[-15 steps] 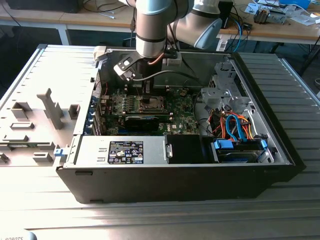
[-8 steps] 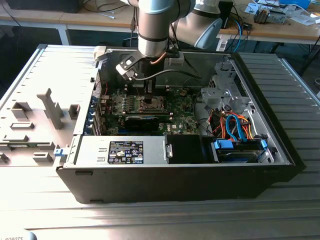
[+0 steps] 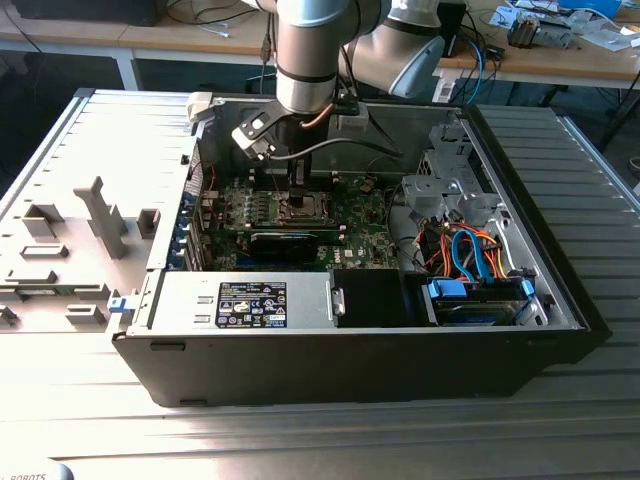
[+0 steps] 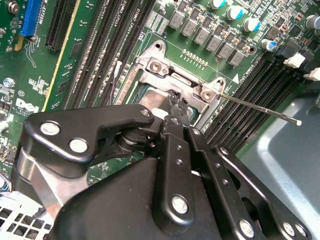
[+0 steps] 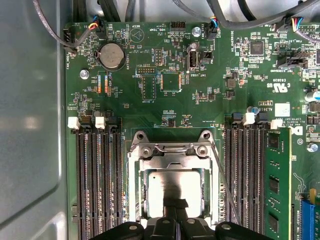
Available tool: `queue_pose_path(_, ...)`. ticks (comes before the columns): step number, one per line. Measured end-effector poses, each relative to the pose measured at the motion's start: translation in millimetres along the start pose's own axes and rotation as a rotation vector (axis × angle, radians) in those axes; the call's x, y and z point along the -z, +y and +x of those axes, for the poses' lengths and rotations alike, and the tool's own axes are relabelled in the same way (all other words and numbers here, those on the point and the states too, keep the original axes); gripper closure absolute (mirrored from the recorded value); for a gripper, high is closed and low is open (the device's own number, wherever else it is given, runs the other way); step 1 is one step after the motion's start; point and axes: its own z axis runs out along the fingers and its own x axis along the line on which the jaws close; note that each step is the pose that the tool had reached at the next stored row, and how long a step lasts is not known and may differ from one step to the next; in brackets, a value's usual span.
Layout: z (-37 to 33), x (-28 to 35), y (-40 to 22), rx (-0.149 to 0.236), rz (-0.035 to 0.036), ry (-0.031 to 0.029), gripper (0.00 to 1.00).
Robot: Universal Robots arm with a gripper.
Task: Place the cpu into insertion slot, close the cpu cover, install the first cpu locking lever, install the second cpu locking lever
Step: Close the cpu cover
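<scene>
The cpu (image 5: 170, 187) lies flat in the insertion slot (image 3: 300, 207), and its silver-grey top covers the contact field. The cpu cover (image 5: 172, 162) lies down around it as a silver frame. One wire locking lever (image 5: 172, 148) runs across the cover's hinge end between two screws. A second locking lever (image 4: 260, 107) sticks out free as a thin rod beside the socket, also seen as the rod (image 5: 222, 185) in the first wrist view. My gripper (image 5: 175, 206) is shut, holding nothing, its tips just over the chip's edge in the cover's window; its tips (image 4: 177, 102) sit low at the socket.
Black memory slots (image 5: 97, 180) flank the socket, with a green memory module (image 5: 277, 185) on one side. The grey case wall (image 5: 30, 125) stands close by. In the exterior view, cables (image 3: 470, 250) and drive bays fill the case's right, and grey fixtures (image 3: 100, 215) stand outside on the left.
</scene>
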Motion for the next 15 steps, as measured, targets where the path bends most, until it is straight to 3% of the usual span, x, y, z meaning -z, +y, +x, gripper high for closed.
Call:
queue_pose_path(7, -0.1, 1.9, 0.4, 0.0, 0.0001, -0.0001, 0.89)
queue_pose_path(15, -0.5, 11.2, 0.1, 0.0, 0.0001, -0.0001, 0.89)
